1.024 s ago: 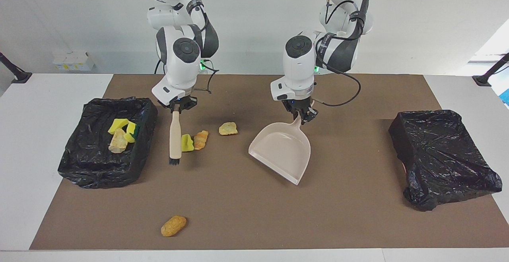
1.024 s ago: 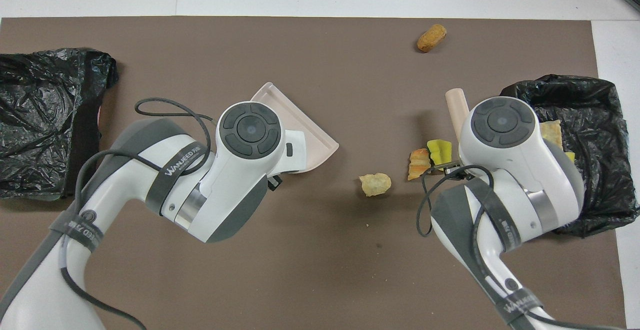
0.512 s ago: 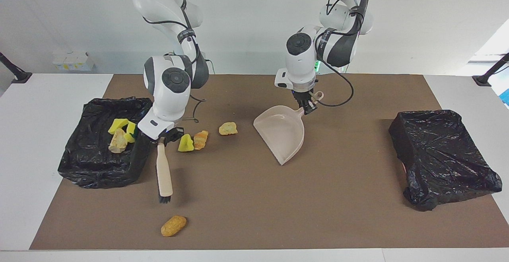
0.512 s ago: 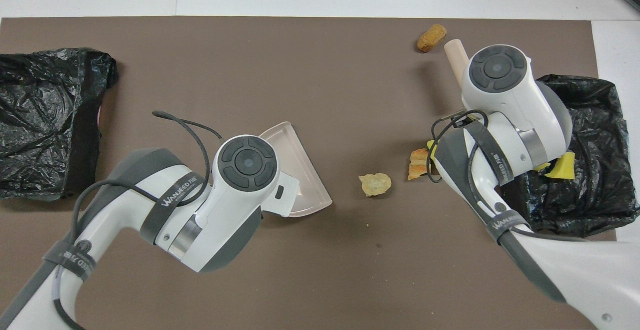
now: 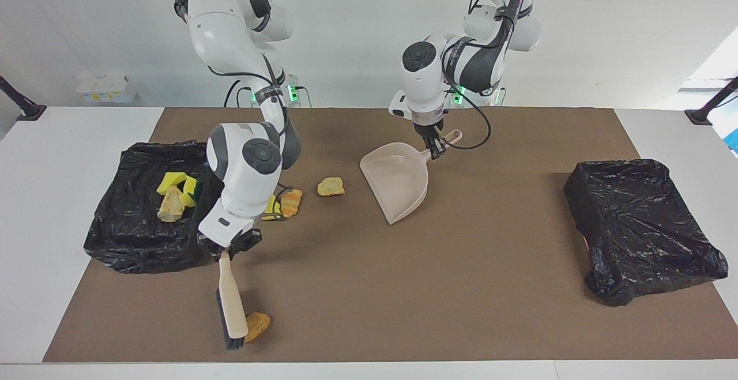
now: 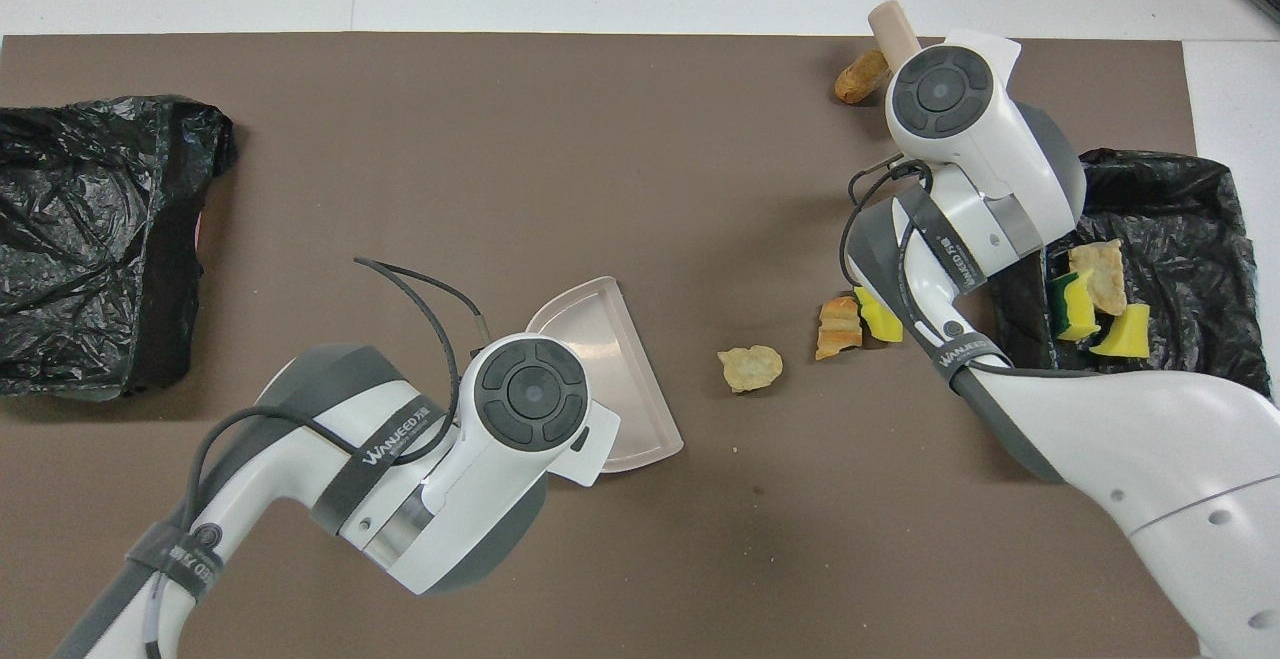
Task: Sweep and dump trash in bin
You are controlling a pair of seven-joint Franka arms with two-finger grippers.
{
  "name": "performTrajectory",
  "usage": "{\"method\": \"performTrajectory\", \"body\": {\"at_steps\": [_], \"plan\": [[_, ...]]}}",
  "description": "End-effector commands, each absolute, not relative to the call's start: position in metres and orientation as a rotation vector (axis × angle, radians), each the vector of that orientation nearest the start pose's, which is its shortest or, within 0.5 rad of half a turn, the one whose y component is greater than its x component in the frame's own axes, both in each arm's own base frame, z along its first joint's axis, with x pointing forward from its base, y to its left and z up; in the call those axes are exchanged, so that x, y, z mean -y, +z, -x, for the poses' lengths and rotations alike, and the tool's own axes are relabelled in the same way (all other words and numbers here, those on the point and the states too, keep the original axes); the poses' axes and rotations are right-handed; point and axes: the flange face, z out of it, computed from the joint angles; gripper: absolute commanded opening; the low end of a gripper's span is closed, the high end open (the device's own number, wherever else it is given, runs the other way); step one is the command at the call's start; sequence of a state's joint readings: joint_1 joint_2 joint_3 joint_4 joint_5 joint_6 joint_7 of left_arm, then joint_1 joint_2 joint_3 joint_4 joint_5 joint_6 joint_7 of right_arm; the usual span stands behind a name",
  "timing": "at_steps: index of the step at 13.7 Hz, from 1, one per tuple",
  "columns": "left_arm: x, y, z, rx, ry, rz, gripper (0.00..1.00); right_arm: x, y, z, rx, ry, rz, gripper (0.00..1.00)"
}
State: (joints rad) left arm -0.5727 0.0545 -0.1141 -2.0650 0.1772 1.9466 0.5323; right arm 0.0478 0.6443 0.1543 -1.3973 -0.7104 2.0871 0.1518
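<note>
Clamped on the brush [image 5: 230,305] handle: right gripper [image 5: 230,247], low over the mat toward the right arm's end. Clamped on the dustpan [image 5: 398,187] handle: left gripper [image 5: 433,150], near mid-table, pan tilted with its open lip down on the mat [image 5: 461,288].

Trash, seven scraps. Tan-orange oval lump [image 5: 257,324], farthest of all from the robots, touching the brush head. Croissant [image 5: 292,202], ridged and orange, just beside a yellow sponge wedge [image 6: 880,316]; both nearer to the robots than the oval lump, partly hidden by the right arm in the facing view. Pale crinkled lump [image 5: 331,186], tan with a yellowish tint, between the croissant and the dustpan, apart from both. Already in the black-lined bin [image 5: 124,241] at the right arm's end: green-and-yellow sponge [image 6: 1066,302], yellow sponge piece [image 6: 1122,334] and flaky tan lump [image 6: 1100,274], bunched together.

Second black-lined bin [image 5: 646,230] at the left arm's end, well apart from the dustpan; contents not seen.

Brush bristles black, handle beige, head at the mat's edge farthest from the robots.

Writing: "WANJEED" on a strap round the left arm [image 6: 395,434] in the overhead view; similar lettering on the right arm's strap, too small to read.
</note>
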Motion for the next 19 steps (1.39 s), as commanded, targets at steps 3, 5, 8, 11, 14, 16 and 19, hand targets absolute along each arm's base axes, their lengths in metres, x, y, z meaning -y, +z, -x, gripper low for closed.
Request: {"method": "performTrajectory", "body": {"at_steps": [3, 5, 8, 11, 14, 16, 19], "plan": [[0.327, 0.391, -0.411, -1.836, 0.223, 2.320, 0.00, -0.104, 0.339, -0.740, -0.581, 0.170, -2.530, 0.00], [0.326, 0.391, -0.411, -1.833, 0.230, 2.321, 0.00, -0.123, 0.335, -0.726, -0.657, 0.042, -2.520, 0.00], [0.324, 0.391, -0.412, -1.823, 0.235, 2.332, 0.00, -0.146, 0.339, -0.708, -0.731, -0.111, -2.552, 0.00], [0.322, 0.390, -0.411, -1.818, 0.256, 2.335, 0.00, -0.175, 0.356, -0.682, -0.875, -0.265, -2.650, 0.00], [0.322, 0.390, -0.411, -1.816, 0.258, 2.336, 0.00, -0.184, 0.361, -0.657, -1.079, -0.367, -2.747, 0.00], [0.322, 0.389, -0.411, -1.816, 0.260, 2.336, 0.00, -0.184, 0.374, -0.653, -1.166, -0.366, -2.771, 0.00], [0.320, 0.390, -0.414, -1.806, 0.256, 2.345, 0.00, -0.163, 0.408, -0.653, -1.095, -0.317, -2.850, 0.00]]}}
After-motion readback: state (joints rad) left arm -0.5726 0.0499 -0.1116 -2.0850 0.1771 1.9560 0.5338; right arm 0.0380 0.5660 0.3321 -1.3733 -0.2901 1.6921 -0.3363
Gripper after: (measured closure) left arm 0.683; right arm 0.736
